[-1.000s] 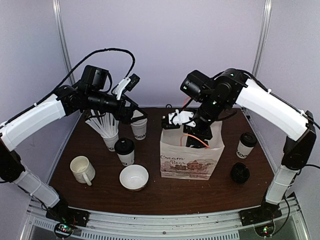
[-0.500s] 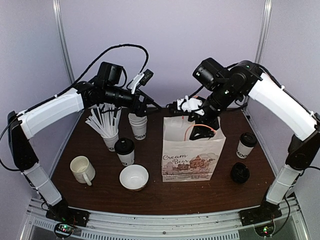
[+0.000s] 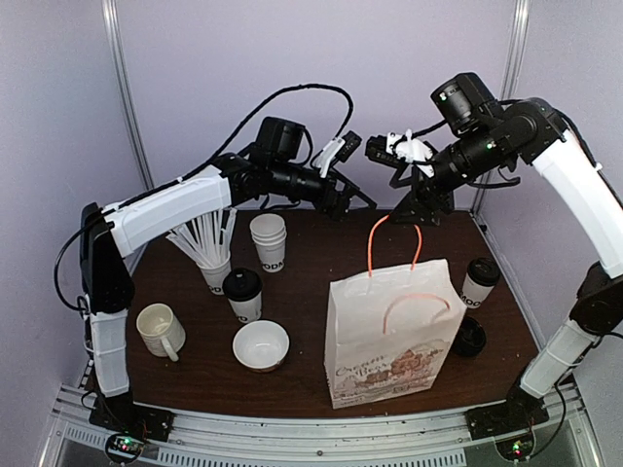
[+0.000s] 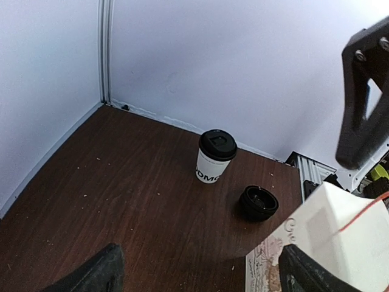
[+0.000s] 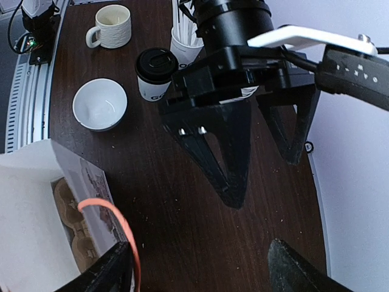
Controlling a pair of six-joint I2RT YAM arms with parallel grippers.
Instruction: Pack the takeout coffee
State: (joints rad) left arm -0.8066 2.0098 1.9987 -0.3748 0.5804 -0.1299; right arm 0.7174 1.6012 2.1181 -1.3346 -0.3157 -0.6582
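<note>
One takeout coffee point(image 3: 242, 294) point(image 5: 155, 74) stands left of centre, white with a black lid. The other coffee point(image 3: 478, 282) point(image 4: 216, 157) stands near the right edge. The white paper bag point(image 3: 389, 331) point(image 4: 322, 243) point(image 5: 36, 207) is tilted at the front, and its orange handle point(image 3: 394, 238) point(image 5: 121, 240) reaches up to one finger of my right gripper point(image 3: 414, 195) point(image 5: 203, 271). That gripper is open, high over the back of the table. My left gripper point(image 3: 358, 204) point(image 4: 200, 277) point(image 5: 264, 176) is open and empty, raised and facing the right one.
A stack of lidless cups point(image 3: 270, 243) and a cup of straws point(image 3: 209, 258) stand at the back left. A mug point(image 3: 161, 329) and white bowl point(image 3: 261, 344) sit front left. A loose black lid point(image 4: 258, 202) lies by the bag. A brown cup carrier point(image 5: 67, 207) shows inside it.
My right gripper rose out of the bag and moved back and right; the bag came up and forward with its handle. The left arm swung right toward the right gripper.
</note>
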